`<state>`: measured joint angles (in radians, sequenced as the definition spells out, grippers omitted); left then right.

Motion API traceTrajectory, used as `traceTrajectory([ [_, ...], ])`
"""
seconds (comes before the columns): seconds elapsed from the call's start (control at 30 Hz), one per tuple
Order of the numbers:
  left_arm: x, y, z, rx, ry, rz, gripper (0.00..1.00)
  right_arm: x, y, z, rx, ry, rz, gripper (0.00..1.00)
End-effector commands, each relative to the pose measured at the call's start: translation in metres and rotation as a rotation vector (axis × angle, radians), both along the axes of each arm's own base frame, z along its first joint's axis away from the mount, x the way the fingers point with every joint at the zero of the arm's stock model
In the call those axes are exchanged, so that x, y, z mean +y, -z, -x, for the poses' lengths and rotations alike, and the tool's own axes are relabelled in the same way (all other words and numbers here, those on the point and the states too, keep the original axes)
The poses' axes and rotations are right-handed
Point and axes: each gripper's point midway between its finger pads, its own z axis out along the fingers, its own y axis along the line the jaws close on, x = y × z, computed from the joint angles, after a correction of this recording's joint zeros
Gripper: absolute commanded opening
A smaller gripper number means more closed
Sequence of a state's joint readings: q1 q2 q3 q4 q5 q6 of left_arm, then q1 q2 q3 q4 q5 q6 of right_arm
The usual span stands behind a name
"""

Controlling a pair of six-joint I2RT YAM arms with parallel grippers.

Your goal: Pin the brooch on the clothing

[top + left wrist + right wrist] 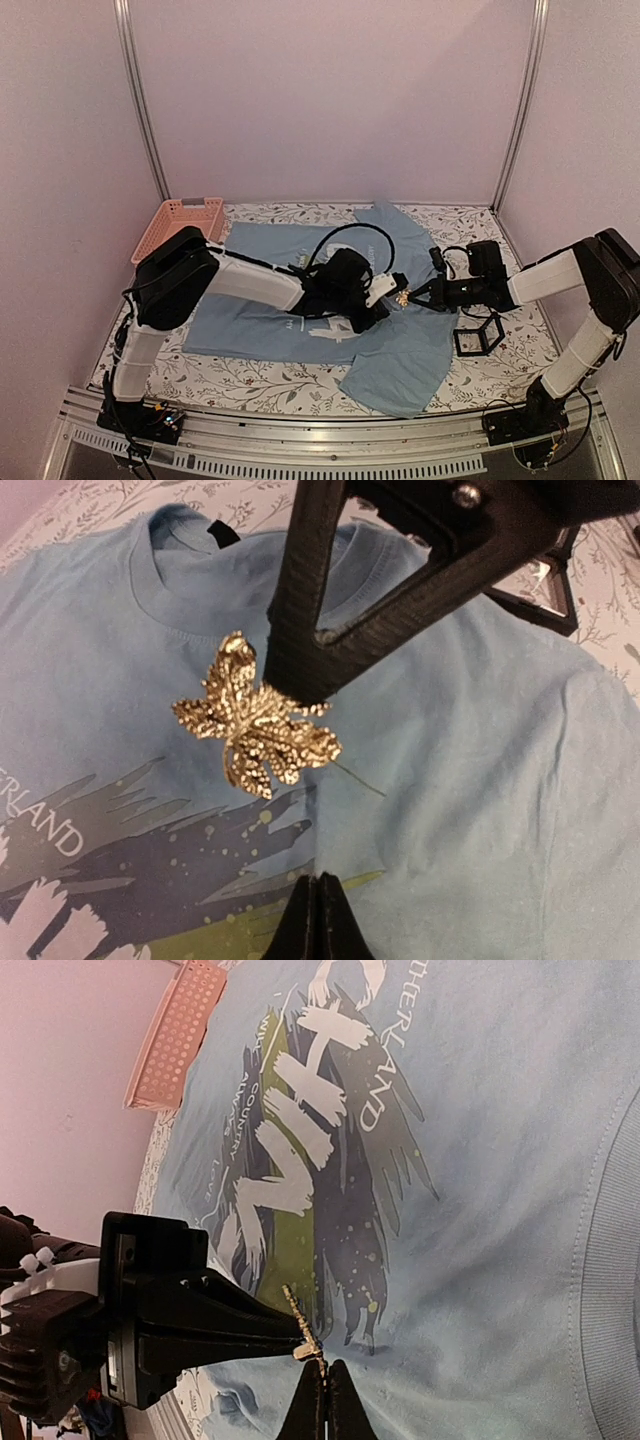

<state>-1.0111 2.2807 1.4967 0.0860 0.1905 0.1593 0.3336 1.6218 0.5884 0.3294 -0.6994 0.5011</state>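
Observation:
The light blue T-shirt (270,300) lies flat on the table, its chest print toward the left arm. It fills the left wrist view (480,780) and the right wrist view (500,1160). The gold glittery brooch (402,297) is held just above the shirt's chest, below the collar. In the left wrist view the brooch (255,725) looks leaf-shaped, and in the right wrist view it (305,1325) is edge-on. My right gripper (408,296) (325,1370) is shut on the brooch. My left gripper (388,290) (318,880) is shut, holding nothing, right beside the brooch.
A pink plastic basket (185,225) (175,1040) stands at the back left, off the shirt. A small black open-frame box (478,335) (545,580) sits on the floral tablecloth just right of the shirt, under the right arm. Metal frame posts rise at both back corners.

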Motion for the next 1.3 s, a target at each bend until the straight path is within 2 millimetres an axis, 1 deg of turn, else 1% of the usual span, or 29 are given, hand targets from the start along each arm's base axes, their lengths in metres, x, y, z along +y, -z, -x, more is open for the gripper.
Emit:
traceTrajectory([
  [0.0,-0.001,-0.033,-0.001,-0.006,0.015,0.064,0.02,0.006,-0.002,-0.004,-0.013,-0.018,-0.041,0.00],
  [0.07,-0.001,-0.024,-0.001,-0.004,0.020,0.043,0.02,0.008,-0.003,-0.008,-0.014,-0.019,-0.048,0.00],
  [0.2,-0.003,-0.022,-0.002,0.001,0.029,0.041,0.05,0.013,-0.004,-0.014,-0.005,-0.023,-0.072,0.00],
  [0.27,-0.003,-0.021,-0.001,-0.001,0.036,0.042,0.08,0.013,-0.006,-0.017,-0.009,-0.019,-0.075,0.00],
  [0.33,-0.002,-0.018,0.000,-0.002,0.038,0.035,0.15,0.015,-0.008,-0.019,-0.009,-0.017,-0.082,0.00],
  [0.4,-0.001,-0.013,-0.001,-0.005,0.035,0.025,0.19,0.016,-0.009,-0.020,-0.001,-0.021,-0.095,0.00],
  [0.63,-0.002,-0.004,-0.005,-0.038,0.033,0.005,0.21,0.017,0.000,-0.021,0.037,-0.012,-0.098,0.00],
  [0.87,0.000,0.007,-0.003,-0.027,0.041,-0.010,0.20,0.018,0.001,-0.024,0.047,-0.007,-0.101,0.00],
  [0.9,0.000,0.007,-0.003,-0.030,0.037,-0.009,0.18,0.018,0.001,-0.025,0.046,-0.007,-0.101,0.00],
  [0.93,-0.001,0.006,-0.004,-0.033,0.036,-0.005,0.14,0.019,0.001,-0.025,0.047,-0.008,-0.102,0.00],
  [1.03,-0.003,0.000,-0.004,-0.037,0.038,0.008,0.00,0.019,0.004,-0.025,0.059,-0.009,-0.106,0.00],
  [1.27,-0.004,0.000,0.000,-0.046,0.054,0.009,0.00,0.025,0.012,-0.021,0.091,-0.019,-0.111,0.00],
])
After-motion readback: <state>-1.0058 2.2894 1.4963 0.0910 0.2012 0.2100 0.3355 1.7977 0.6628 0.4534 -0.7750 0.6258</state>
